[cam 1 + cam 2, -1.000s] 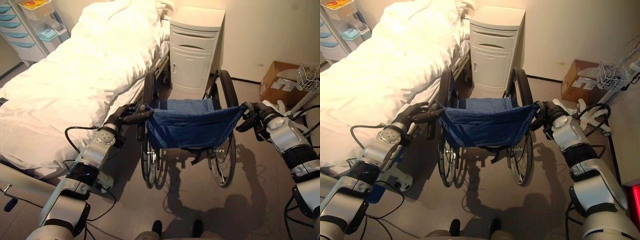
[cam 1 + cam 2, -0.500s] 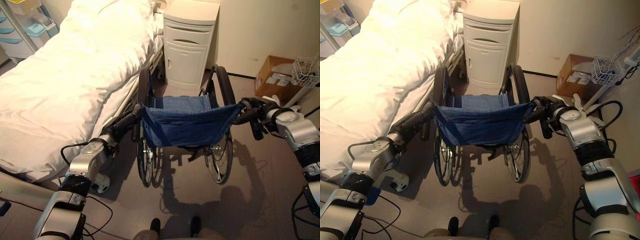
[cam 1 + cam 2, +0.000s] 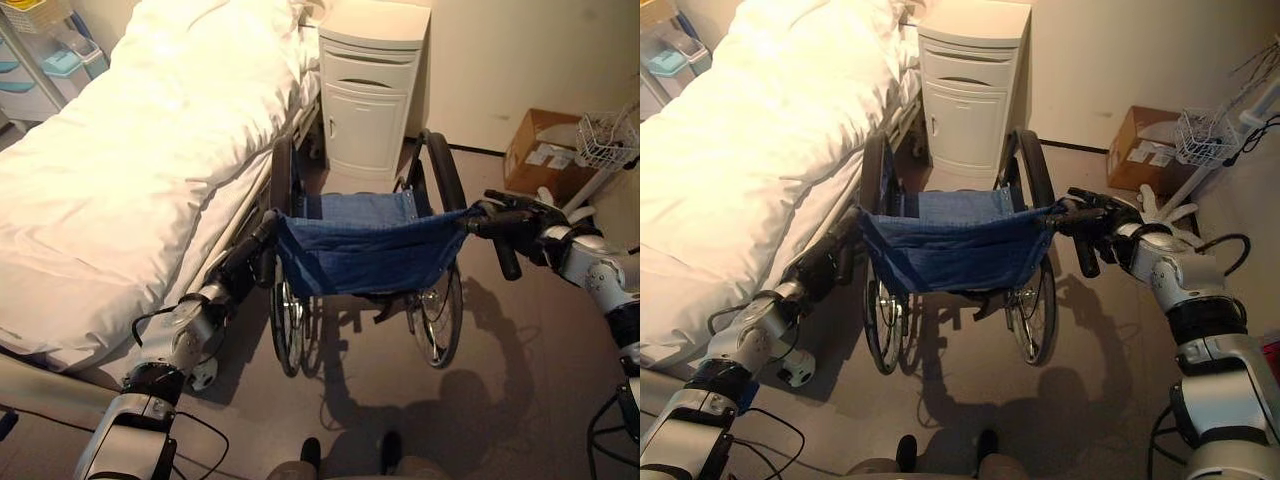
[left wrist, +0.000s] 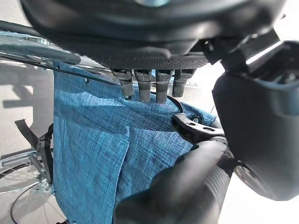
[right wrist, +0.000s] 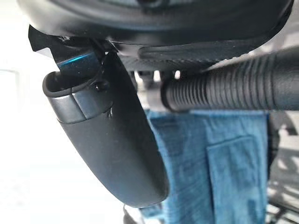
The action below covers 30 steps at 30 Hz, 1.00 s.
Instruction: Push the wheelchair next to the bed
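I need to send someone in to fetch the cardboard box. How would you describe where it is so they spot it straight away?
Start at the white bedside cabinet by the head of the bed. Look right along the wall, past the wheelchair, to the floor. The cardboard box sits there, brown and open-topped, beside a white wire basket.

Just beyond the left hand (image 3: 243,262), the white-quilted bed (image 3: 120,170) runs close along the blue-fabric, black-wheeled wheelchair (image 3: 365,250), leaving only a narrow gap for that hand and arm. Ahead of both hands, a cream bedside cabinet (image 3: 368,95) stands almost against the front of the wheelchair. Past the right hand (image 3: 525,232), bare grey floor (image 3: 500,350) lies open, up to a brown cardboard box (image 3: 543,152) and a white wire basket (image 3: 606,147).
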Motion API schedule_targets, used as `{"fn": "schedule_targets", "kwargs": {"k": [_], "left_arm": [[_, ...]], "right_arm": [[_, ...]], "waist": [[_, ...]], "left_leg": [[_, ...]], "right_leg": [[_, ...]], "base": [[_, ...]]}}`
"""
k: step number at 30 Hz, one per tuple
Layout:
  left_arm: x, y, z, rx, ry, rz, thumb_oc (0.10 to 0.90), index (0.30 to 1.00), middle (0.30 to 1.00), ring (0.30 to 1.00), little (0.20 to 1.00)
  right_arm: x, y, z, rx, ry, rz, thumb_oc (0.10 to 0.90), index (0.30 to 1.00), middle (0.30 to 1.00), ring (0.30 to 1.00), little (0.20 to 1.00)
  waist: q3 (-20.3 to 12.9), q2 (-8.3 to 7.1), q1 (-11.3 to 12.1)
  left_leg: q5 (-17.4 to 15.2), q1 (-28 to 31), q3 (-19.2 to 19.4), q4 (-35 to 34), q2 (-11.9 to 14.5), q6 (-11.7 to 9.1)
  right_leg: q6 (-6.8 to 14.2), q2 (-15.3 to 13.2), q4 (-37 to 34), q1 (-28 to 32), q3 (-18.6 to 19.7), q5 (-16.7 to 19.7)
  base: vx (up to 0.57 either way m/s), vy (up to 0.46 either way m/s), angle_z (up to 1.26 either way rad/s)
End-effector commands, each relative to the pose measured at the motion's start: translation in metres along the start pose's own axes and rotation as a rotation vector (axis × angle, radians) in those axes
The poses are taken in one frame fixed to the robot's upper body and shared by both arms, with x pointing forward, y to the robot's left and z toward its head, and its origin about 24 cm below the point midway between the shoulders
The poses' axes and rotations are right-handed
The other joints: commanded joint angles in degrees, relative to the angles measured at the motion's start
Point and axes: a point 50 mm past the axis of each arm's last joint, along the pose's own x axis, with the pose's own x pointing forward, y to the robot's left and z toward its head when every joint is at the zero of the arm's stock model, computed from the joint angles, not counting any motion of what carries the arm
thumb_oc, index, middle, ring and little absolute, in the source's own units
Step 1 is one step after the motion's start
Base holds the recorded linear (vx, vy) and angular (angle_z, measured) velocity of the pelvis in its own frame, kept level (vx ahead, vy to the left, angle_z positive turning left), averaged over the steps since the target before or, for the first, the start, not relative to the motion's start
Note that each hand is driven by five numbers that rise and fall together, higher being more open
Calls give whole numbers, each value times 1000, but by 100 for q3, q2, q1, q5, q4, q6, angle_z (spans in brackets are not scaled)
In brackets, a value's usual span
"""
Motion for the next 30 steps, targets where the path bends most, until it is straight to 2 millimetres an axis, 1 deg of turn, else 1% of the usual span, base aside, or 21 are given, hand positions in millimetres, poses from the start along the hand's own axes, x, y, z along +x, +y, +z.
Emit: {"fn": "schedule_targets", "kwargs": {"k": [1, 3, 4, 7, 9, 11, 12, 13, 14, 16, 17, 18, 19, 20, 21, 22, 25, 27, 28, 29, 30], "left_arm": [[-15, 35, 18, -216, -188, 98, 800, 900, 900, 900, 900], [-19, 35, 9, -454, -272, 64, 800, 900, 900, 900, 900], [-19, 35, 7, -525, -293, 56, 800, 900, 900, 900, 900], [-29, 33, -18, -826, -360, 0, 800, 900, 900, 900, 900], [-32, 30, -28, -986, -407, -42, 800, 900, 900, 900, 900], [-34, 26, -35, -1089, -439, -67, 800, 900, 900, 900, 900], [-35, 25, -39, -1105, -441, -57, 800, 900, 900, 900, 900], [-36, 22, -47, -1138, -448, -46, 800, 900, 900, 900, 900], [-37, 22, -49, -1152, -450, -45, 800, 900, 900, 900, 900], [-42, 20, -66, -1183, -441, -19, 800, 900, 900, 900, 900], [-45, 19, -77, -1197, -425, -2, 800, 900, 900, 900, 900], [-48, 19, -87, -1180, -388, 27, 800, 900, 900, 900, 900], [-49, 19, -91, -1169, -366, 38, 800, 900, 900, 900, 900], [-53, 19, -105, -1139, -297, 70, 800, 900, 900, 900, 900], [-57, 19, -117, -1092, -231, 96, 800, 900, 900, 900, 900], [-67, 18, -141, -1028, -107, 132, 800, 900, 900, 900, 900], [-80, 17, -166, -959, 33, 164, 800, 900, 900, 900, 900], [-89, 13, -185, -910, 144, 180, 800, 900, 900, 900, 900], [-97, 7, -200, -866, 225, 189, 800, 900, 900, 900, 900], [-100, 1, -209, -860, 266, 189, 800, 900, 900, 900, 900], [-102, 0, -211, -857, 277, 190, 800, 900, 900, 900, 900]], "right_arm": [[-19, -17, 57, 59, -318, 32, 800, 900, 900, 900, 900], [-24, -37, 38, 139, -302, -2, 800, 900, 900, 900, 900], [-24, -40, 35, 180, -304, -4, 800, 900, 900, 900, 900], [-30, -51, 3, 417, -337, -4, 800, 900, 900, 900, 900], [-32, -55, -14, 577, -362, -22, 800, 900, 900, 900, 900], [-33, -59, -30, 697, -373, -67, 800, 900, 900, 900, 900], [-33, -60, -36, 733, -370, -76, 800, 900, 900, 900, 900], [-35, -61, -50, 807, -363, -109, 800, 900, 900, 900, 900], [-35, -62, -54, 828, -358, -119, 800, 900, 900, 900, 900], [-42, -69, -90, 896, -296, -180, 800, 900, 900, 900, 900], [-46, -68, -115, 909, -237, -203, 800, 900, 900, 900, 900], [-48, -63, -138, 926, -174, -217, 800, 900, 900, 900, 900], [-49, -61, -147, 934, -145, -223, 800, 900, 900, 900, 900], [-53, -53, -173, 935, -62, -234, 800, 900, 900, 900, 900], [-56, -46, -192, 942, -2, -235, 800, 900, 900, 900, 900], [-63, -31, -225, 951, 105, -234, 800, 900, 900, 900, 900], [-71, -11, -259, 983, 200, -235, 800, 900, 900, 900, 900], [-76, 13, -282, 1067, 255, -251, 800, 900, 900, 900, 900], [-80, 36, -300, 1155, 293, -268, 800, 900, 900, 900, 900], [-83, 50, -309, 1184, 318, -269, 800, 900, 900, 900, 900], [-83, 54, -311, 1198, 324, -271, 800, 900, 900, 900, 900]], "waist": [[-732, -263, 202], [-740, -290, 174], [-742, -297, 171], [-748, -347, 172], [-773, -365, 174], [-778, -384, 178], [-773, -388, 174], [-774, -393, 170], [-777, -394, 171], [-780, -391, 172], [-771, -390, 182], [-754, -383, 187], [-749, -380, 189], [-742, -374, 192], [-734, -368, 196], [-721, -347, 211], [-714, -320, 230], [-707, -282, 243], [-708, -244, 249], [-700, -219, 253], [-699, -213, 252]], "left_leg": [[-363, -16, 324, 312, -441, 178], [-385, 10, 343, 293, -433, 181], [-388, 13, 345, 287, -431, 182], [-421, 34, 345, 270, -422, 183], [-443, 46, 344, 252, -422, 181], [-464, 60, 355, 244, -418, 176], [-470, 64, 358, 242, -417, 174], [-477, 77, 354, 229, -415, 176], [-478, 79, 353, 225, -414, 176], [-488, 77, 340, 224, -421, 180], [-491, 68, 342, 232, -425, 189], [-488, 63, 350, 239, -424, 195], [-487, 62, 354, 240, -423, 199], [-489, 59, 361, 245, -423, 212], [-492, 58, 366, 250, -426, 225], [-502, 54, 377, 262, -427, 253], [-520, 39, 396, 296, -434, 282], [-536, 39, 392, 314, -454, 310], [-541, 44, 383, 320, -476, 328], [-545, 49, 379, 322, -484, 339], [-546, 51, 377, 323, -488, 342]], "right_leg": [[288, -147, 635, -103, 399, -92], [280, -139, 610, -98, 411, -98], [279, -138, 601, -96, 412, -99], [250, -122, 539, -50, 424, -118], [241, -110, 508, -31, 432, -134], [237, -105, 497, -18, 424, -146], [237, -103, 499, -18, 424, -148], [240, -97, 497, -14, 426, -154], [242, -96, 495, -13, 426, -156], [252, -87, 503, -32, 427, -159], [253, -87, 507, -47, 430, -154], [253, -85, 512, -64, 430, -144], [251, -83, 514, -72, 429, -139], [246, -76, 518, -84, 425, -134], [240, -69, 523, -93, 427, -131], [230, -58, 540, -117, 420, -127], [207, -39, 562, -130, 422, -142], [179, -22, 568, -124, 427, -158], [159, -12, 562, -112, 438, -168], [151, -13, 563, -111, 431, -167], [149, -12, 564, -110, 432, -167]], "base": [[-12, -10, -5], [-1, -10, -2], [8, -43, -2], [16, -48, 0], [28, -48, -1], [14, -39, -3], [5, -39, -2], [0, 0, 0], [-1, -33, -4], [-12, -32, -7], [-22, -36, -4], [-22, -31, 0], [-25, -33, 0], [0, 0, 0], [-29, -41, -2], [0, 0, 0], [-2, -4, -2], [4, -1, -7], [0, 0, 0], [0, 0, 0], [0, 0, 0]]}}
